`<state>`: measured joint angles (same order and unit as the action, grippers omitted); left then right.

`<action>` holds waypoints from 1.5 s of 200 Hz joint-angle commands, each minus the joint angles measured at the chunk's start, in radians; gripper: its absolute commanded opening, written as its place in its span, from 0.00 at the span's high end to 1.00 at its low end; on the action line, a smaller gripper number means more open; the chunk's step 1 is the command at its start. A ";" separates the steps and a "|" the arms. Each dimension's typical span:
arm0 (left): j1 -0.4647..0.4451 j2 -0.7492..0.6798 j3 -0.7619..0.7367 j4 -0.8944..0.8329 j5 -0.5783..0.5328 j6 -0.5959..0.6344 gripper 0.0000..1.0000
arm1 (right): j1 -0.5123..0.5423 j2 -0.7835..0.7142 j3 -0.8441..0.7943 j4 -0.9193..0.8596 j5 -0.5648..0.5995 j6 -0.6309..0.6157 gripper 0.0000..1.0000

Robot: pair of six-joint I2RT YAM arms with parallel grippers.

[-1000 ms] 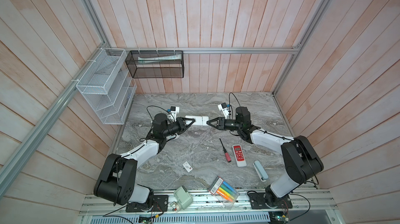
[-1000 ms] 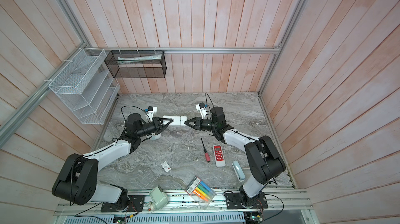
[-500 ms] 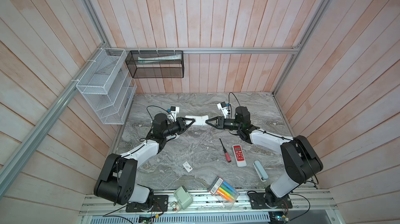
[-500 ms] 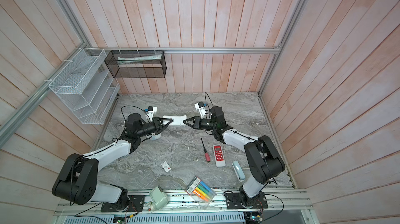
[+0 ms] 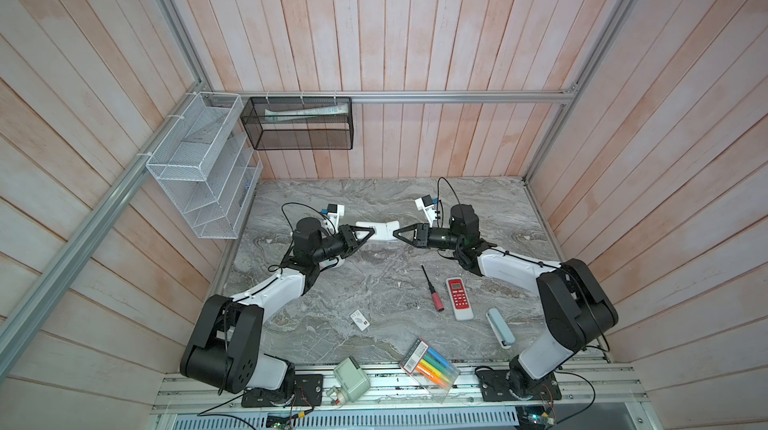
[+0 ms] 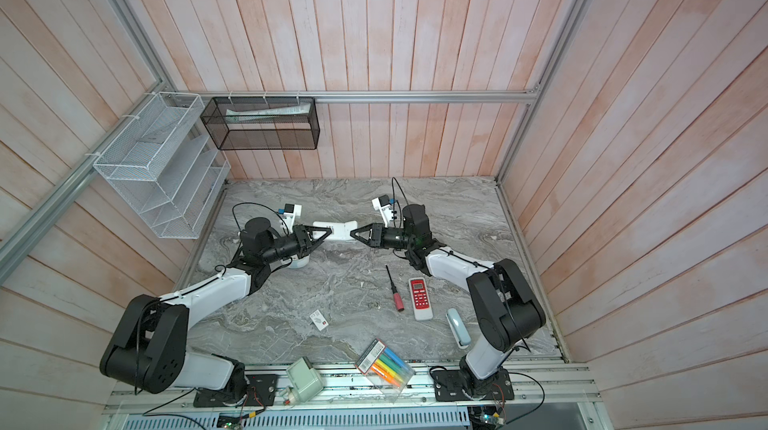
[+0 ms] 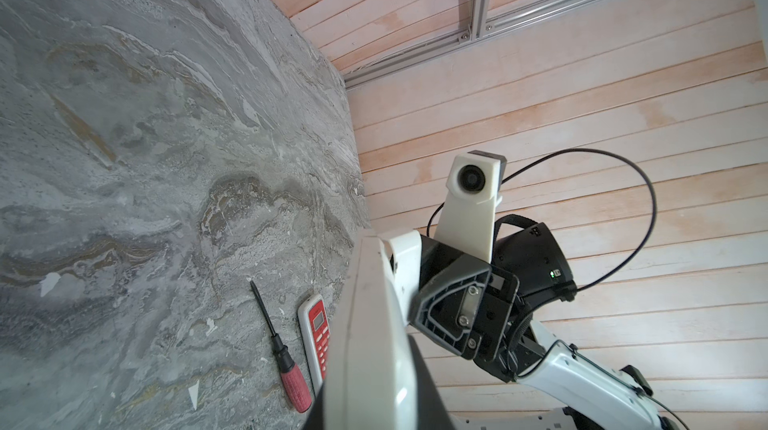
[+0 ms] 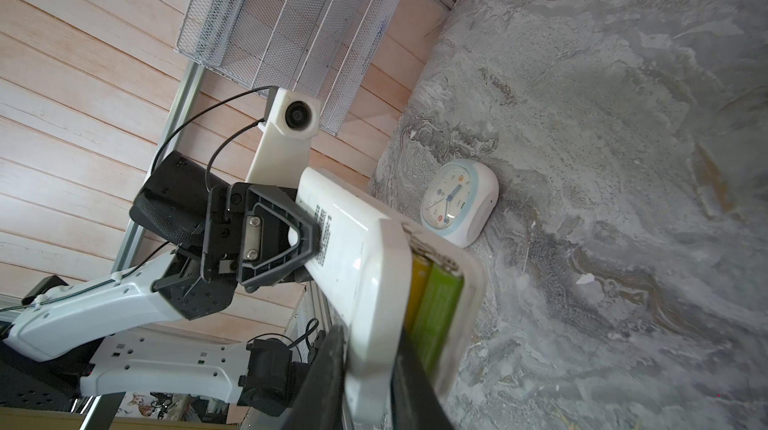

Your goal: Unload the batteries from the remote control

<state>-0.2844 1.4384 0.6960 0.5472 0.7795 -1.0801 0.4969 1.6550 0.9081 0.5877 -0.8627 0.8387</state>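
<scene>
Where the batteries (image 8: 436, 307) sit: two show, yellow-green, side by side in the open compartment of the white remote control (image 5: 381, 230).
Remote control: held above the marble table (image 5: 374, 282), toward 12 o'clock of its middle, lying roughly level from 9 to 3.
Left gripper (image 5: 370, 234): clamped on the remote's 9 o'clock end.
Right gripper (image 5: 396, 234): closed on the 3 o'clock end, where the batteries lie.
Clock (image 8: 459, 203): on the table at 8 o'clock of the held remote.
Screwdriver (image 5: 431, 288), red remote (image 5: 458, 298): side by side at 5 o'clock, not touching.

yellow-green batteries (image 8: 438, 307), white remote control (image 8: 353, 249)
</scene>
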 commanded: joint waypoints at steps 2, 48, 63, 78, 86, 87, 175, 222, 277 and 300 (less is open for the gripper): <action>-0.004 -0.007 -0.006 0.056 0.015 0.023 1.00 | 0.005 0.014 0.026 0.034 -0.016 0.009 0.81; -0.002 -0.011 -0.007 0.063 0.018 0.023 1.00 | 0.005 0.013 0.025 0.032 -0.014 0.007 0.85; -0.001 -0.012 -0.008 0.060 0.017 0.023 1.00 | 0.004 0.011 0.027 0.032 -0.016 0.007 0.87; 0.001 -0.010 -0.009 0.057 0.013 0.024 1.00 | 0.004 0.009 0.028 0.032 -0.019 0.008 0.88; 0.002 -0.007 -0.008 0.058 0.014 0.023 1.00 | 0.003 0.009 0.028 0.034 -0.019 0.007 0.88; 0.002 -0.008 -0.009 0.059 0.014 0.022 1.00 | 0.004 0.008 0.028 0.034 -0.018 0.007 0.88; 0.005 -0.004 -0.010 0.051 0.014 0.028 1.00 | 0.001 0.010 0.032 0.033 -0.032 0.000 0.93; 0.008 0.004 -0.012 0.047 0.013 0.032 1.00 | -0.001 0.005 0.041 0.017 -0.034 -0.013 0.97; 0.010 0.010 -0.009 0.039 0.014 0.039 1.00 | -0.005 -0.010 0.041 0.009 -0.034 -0.021 0.98; 0.014 0.015 -0.010 0.027 0.010 0.047 1.00 | -0.010 -0.022 0.042 0.004 -0.032 -0.028 0.99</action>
<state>-0.2756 1.4425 0.6891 0.5529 0.7765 -1.0611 0.4957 1.6547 0.9211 0.6083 -0.9024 0.8349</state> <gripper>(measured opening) 0.195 0.108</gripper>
